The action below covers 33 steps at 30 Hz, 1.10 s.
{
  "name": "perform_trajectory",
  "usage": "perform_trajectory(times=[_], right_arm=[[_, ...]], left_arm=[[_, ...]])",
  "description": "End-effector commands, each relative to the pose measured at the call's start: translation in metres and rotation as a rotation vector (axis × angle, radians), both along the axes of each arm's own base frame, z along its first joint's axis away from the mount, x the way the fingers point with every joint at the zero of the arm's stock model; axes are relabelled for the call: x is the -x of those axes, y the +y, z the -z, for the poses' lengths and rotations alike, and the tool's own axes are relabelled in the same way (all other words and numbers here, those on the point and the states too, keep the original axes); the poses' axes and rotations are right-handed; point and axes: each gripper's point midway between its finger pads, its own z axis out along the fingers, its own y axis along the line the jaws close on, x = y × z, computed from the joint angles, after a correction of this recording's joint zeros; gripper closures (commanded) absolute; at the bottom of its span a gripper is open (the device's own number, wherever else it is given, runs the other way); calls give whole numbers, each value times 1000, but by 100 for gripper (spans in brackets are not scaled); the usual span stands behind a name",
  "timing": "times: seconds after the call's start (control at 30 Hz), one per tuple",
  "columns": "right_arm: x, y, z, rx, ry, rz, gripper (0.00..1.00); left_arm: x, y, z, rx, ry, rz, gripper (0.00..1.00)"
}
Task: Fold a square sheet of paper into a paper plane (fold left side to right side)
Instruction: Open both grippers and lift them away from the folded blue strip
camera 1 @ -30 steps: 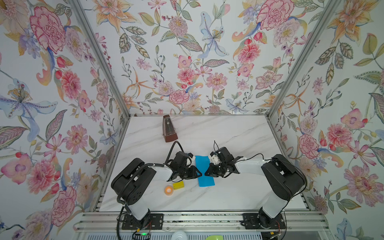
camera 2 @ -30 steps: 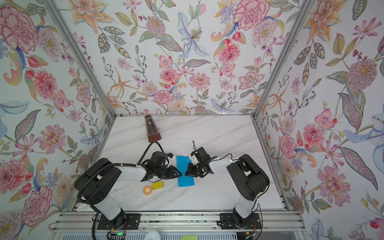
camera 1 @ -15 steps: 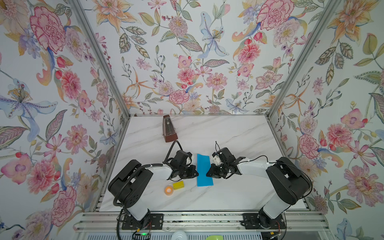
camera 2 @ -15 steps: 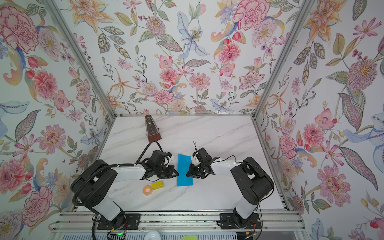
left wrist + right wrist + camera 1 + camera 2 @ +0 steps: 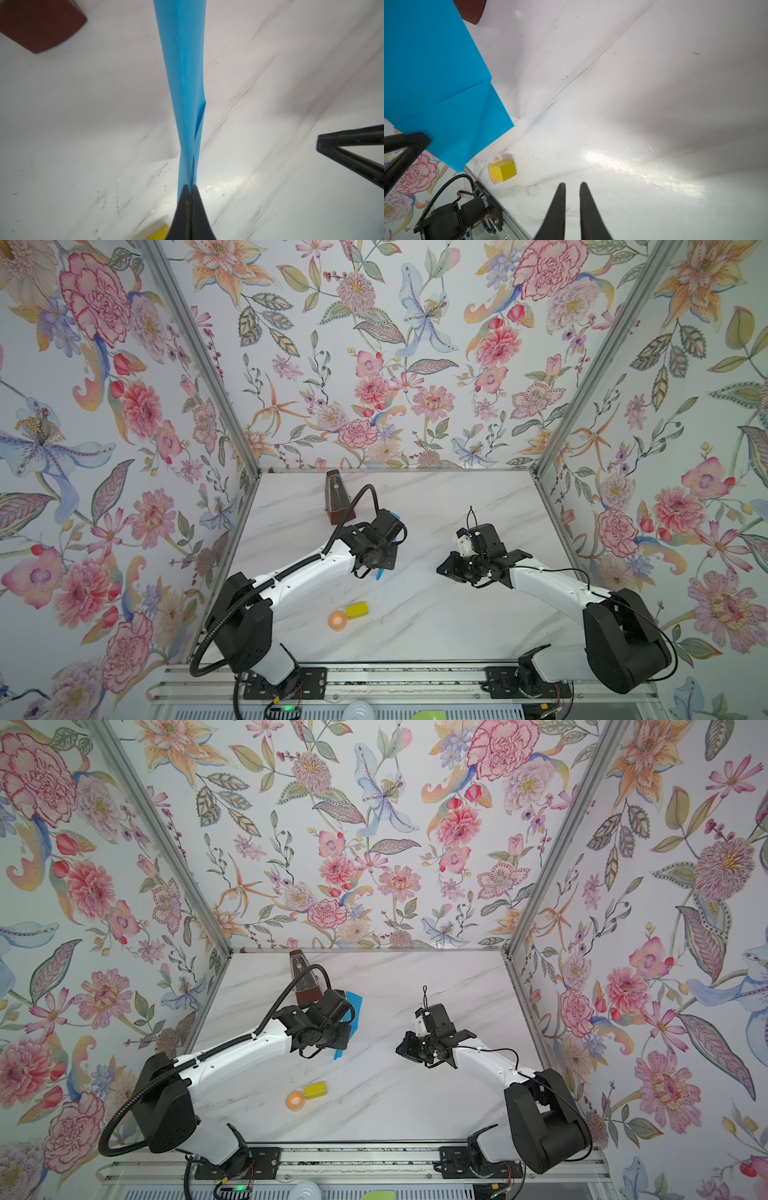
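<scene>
The blue sheet of paper (image 5: 354, 1006), folded into a narrow layered strip, hangs edge-on above the table. My left gripper (image 5: 190, 187) is shut on its upper edge. In a top view only slivers of the sheet of paper (image 5: 379, 574) show past the left wrist. In the right wrist view the sheet of paper (image 5: 436, 83) shows creased flaps. I cannot tell whether it has the paper plane's pointed form. My right gripper (image 5: 442, 570) sits apart at the right, low over the table. Its jaws (image 5: 572, 185) stand slightly open, with nothing between them.
A brown metronome (image 5: 340, 499) stands at the back, just behind the left wrist. A small yellow block (image 5: 356, 610) and an orange tape roll (image 5: 337, 620) lie side by side near the front edge. The metal rail (image 5: 374, 676) runs along the front.
The sheet lay flat between both grippers. My left gripper has shut on it and lifted it up and back toward the metronome. My right gripper has drawn away to the right.
</scene>
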Motion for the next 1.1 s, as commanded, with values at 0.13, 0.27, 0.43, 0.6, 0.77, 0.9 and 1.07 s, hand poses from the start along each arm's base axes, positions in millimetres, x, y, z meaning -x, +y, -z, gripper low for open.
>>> perform_trajectory(times=[0.13, 0.27, 0.43, 0.6, 0.77, 0.9, 1.07], right_arm=[[4, -41, -2, 29, -8, 41, 84], [4, -64, -4, 52, -14, 97, 85], [9, -90, -1, 102, 18, 214, 82], [18, -83, -1, 55, 37, 234, 76], [19, -53, -1, -49, 51, 188, 66], [16, -31, 3, -84, 70, 142, 61], [-4, -17, 15, -87, 91, 131, 60]], left_arm=[[21, -7, 21, -423, -3, 20, 97], [41, -88, 42, -315, 39, 155, 82], [65, -170, 35, 28, 85, 302, 61], [48, -161, 3, 172, -8, 290, 53], [24, -125, -14, 280, -75, 239, 46], [10, -96, -9, 338, -70, 219, 40], [-3, -63, -5, 428, -79, 176, 35]])
